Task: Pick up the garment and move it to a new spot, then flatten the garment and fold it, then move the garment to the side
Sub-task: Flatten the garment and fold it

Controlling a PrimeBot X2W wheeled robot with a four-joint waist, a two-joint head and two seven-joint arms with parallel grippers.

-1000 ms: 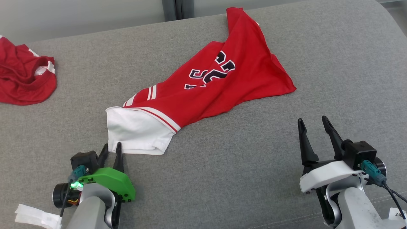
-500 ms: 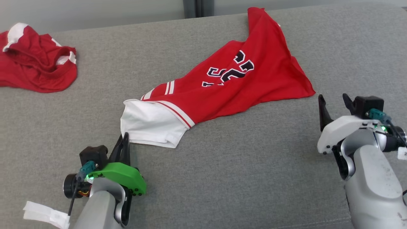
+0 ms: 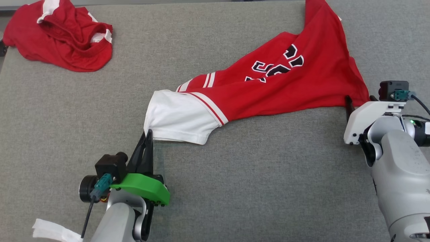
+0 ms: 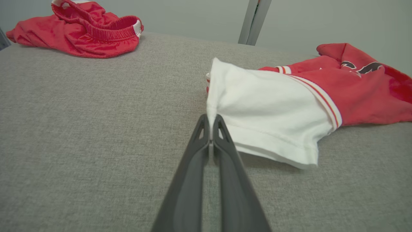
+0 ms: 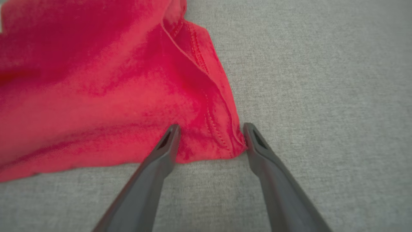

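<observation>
- The garment [image 3: 268, 87], red with a white end, lies stretched on the grey bench [image 3: 252, 185], from centre toward 1 o'clock.
- The left fingers [image 4: 193, 167], at 7 o'clock, are closed on the white corner.
- The right fingers [image 5: 161, 154], at 3 o'clock, stand open around the red corner.
- Another red cloth [image 3: 67, 40] lies at 10 o'clock.

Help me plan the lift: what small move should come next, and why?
Probably close the right gripper: its jaws stand open around the red hem corner of the jersey, while the left gripper is shut on the white sleeve edge.
</observation>
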